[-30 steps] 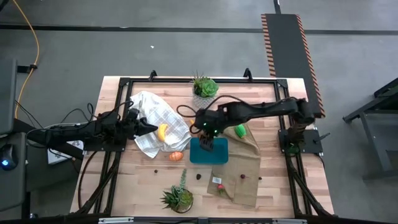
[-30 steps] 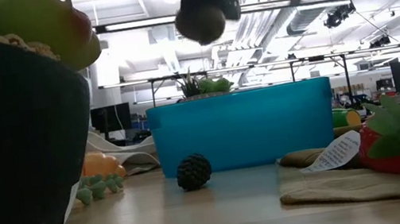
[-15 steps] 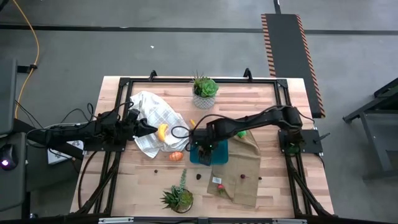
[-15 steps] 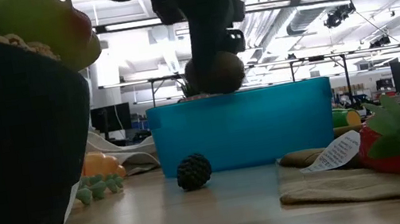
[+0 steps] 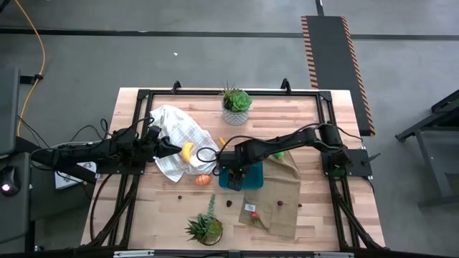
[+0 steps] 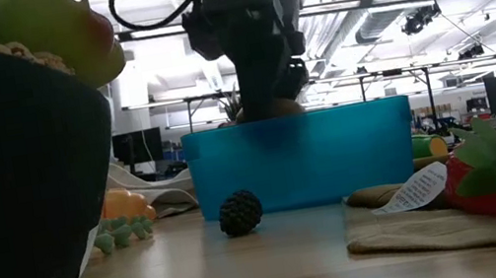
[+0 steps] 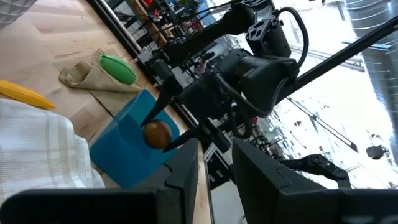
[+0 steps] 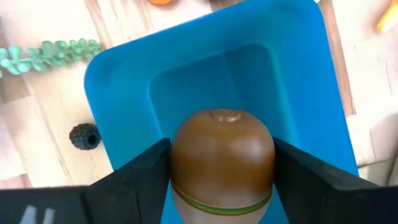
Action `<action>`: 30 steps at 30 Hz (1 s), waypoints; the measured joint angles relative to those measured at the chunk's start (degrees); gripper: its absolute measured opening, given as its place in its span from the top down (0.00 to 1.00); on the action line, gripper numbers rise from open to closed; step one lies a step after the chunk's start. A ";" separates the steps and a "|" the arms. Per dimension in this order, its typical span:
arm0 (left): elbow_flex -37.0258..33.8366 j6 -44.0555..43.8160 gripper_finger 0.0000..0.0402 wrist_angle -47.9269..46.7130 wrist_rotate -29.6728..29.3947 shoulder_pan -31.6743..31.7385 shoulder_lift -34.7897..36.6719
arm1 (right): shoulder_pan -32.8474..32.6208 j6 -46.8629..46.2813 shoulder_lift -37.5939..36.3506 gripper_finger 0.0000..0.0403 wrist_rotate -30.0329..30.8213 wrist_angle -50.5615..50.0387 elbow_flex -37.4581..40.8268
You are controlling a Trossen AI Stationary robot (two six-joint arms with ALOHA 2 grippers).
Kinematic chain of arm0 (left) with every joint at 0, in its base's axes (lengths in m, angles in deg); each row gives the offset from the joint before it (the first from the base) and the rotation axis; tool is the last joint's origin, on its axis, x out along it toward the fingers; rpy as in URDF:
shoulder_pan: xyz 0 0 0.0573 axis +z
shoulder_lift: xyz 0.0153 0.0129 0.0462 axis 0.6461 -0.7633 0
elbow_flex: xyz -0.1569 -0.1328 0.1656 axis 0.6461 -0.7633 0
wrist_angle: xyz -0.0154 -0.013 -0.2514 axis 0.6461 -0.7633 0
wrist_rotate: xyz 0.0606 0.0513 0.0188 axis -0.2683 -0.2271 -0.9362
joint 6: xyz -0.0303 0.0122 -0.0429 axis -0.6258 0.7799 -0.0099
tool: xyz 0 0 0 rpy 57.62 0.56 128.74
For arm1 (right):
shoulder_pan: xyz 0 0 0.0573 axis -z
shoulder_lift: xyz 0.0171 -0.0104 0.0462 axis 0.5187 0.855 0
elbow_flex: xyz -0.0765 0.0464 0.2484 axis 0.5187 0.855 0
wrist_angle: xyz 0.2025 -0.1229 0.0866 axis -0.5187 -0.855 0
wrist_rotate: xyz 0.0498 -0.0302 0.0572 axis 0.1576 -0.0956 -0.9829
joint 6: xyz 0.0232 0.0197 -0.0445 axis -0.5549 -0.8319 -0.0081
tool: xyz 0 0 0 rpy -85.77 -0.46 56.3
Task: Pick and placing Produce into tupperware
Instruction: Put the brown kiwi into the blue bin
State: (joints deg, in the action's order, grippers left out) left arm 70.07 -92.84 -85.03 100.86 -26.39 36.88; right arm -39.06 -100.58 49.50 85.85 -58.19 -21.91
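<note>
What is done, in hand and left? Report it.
Done: nothing lies in the tupperware yet. In hand: the right gripper holds the brown round piece just over it. Left: the banana, the orange piece and the green piece lie outside. The left gripper waits over the white cloth.

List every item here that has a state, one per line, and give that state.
right gripper: shut on the brown round piece, over the tupperware
brown round piece: held above the container floor, not released
tupperware: upright, nothing visible inside
left gripper: by the white cloth, holding nothing visible
banana: lying on the white cloth
green piece: lying on the tan cloth
</note>
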 joint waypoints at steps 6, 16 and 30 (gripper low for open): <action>0.00 0.47 0.78 0.00 0.02 0.00 0.00 | 0.07 -1.44 0.00 0.44 1.10 -0.82 0.05; -0.02 0.48 0.78 0.00 0.05 0.01 0.00 | 0.07 -2.68 0.00 0.44 1.09 -1.13 0.05; -0.02 0.48 0.78 0.04 0.67 -0.01 0.00 | 0.16 -0.69 0.45 0.44 0.60 -1.72 0.12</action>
State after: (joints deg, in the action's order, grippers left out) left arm 70.05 -92.36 -84.98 101.53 -26.40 36.88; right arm -38.91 -101.28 49.95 86.45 -59.90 -21.79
